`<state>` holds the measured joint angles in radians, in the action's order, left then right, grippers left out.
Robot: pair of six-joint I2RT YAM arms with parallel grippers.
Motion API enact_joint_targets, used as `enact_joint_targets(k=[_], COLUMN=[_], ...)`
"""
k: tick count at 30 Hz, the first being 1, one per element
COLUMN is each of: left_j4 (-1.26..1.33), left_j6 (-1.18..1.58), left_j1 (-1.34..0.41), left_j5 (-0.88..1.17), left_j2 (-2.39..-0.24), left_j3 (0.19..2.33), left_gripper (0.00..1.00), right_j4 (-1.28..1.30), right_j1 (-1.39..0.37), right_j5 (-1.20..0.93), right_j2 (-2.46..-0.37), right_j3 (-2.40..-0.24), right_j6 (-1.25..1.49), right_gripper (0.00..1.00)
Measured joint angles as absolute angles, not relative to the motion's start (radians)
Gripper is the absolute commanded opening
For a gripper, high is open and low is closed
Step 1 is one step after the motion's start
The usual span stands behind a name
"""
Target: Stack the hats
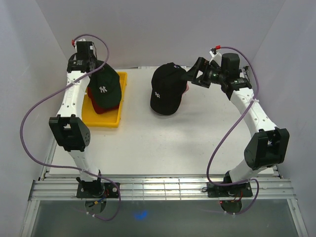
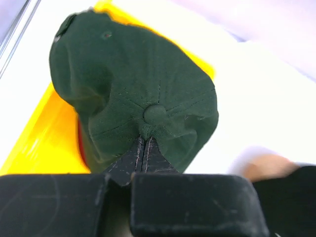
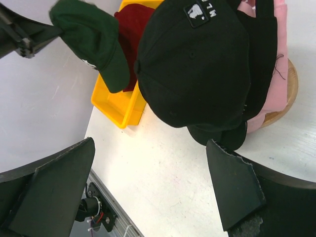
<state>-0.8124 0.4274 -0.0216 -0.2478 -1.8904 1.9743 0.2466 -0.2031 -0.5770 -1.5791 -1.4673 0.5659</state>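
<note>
The left tool (image 2: 144, 144) is pinched tight on the crown of the dark green fabric baseball cap (image 2: 133, 84), above the red fabric cap (image 3: 132, 24) in the yellow plastic tray (image 1: 106, 121) at the desk's (image 1: 148, 148) far left corner. The right tool (image 3: 150, 143) gapes wide, empty, beside the black fabric cap (image 1: 165, 89) near the far edge.

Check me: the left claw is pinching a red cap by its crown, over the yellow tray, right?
Not quite. The left gripper is pinching the dark green cap, not a red one, by its crown over the yellow tray; the left wrist view shows it.
</note>
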Motion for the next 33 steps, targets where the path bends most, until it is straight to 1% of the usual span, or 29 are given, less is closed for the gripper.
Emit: enact_joint_targets(k=[8, 10, 12, 17, 26, 33], left_j4=[-0.770, -0.734, -0.693, -0.646, -0.543, -0.521], left_j6=[0.390, 0.390, 0.399, 0.418, 0.453, 0.452], left_j1=[-0.022, -0.022, -0.026, -0.078, -0.247, -0.323], left_j5=[0.025, 0.111, 0.216, 0.372, 0.547, 0.592], left_j2=[-1.776, -1.760, -1.753, -1.798, -1.939, -1.975], left_j3=[2.157, 2.173, 2.175, 2.204, 2.255, 2.217], left_gripper=[0.00, 0.00, 0.00, 0.00, 0.00, 0.00], right_j4=[0.263, 0.264, 0.266, 0.272, 0.282, 0.284], right_j1=[-0.203, -0.203, -0.202, -0.190, -0.167, -0.137], right_j5=[-0.577, -0.578, -0.580, -0.584, -0.591, -0.600], right_j2=[-1.581, -1.586, -1.595, -1.623, -1.637, -1.637], right_j3=[-1.531, -1.541, -1.549, -1.569, -1.577, -1.577], right_j6=[0.565, 0.564, 0.565, 0.566, 0.569, 0.571], right_gripper=[0.99, 0.99, 0.99, 0.99, 0.99, 0.99])
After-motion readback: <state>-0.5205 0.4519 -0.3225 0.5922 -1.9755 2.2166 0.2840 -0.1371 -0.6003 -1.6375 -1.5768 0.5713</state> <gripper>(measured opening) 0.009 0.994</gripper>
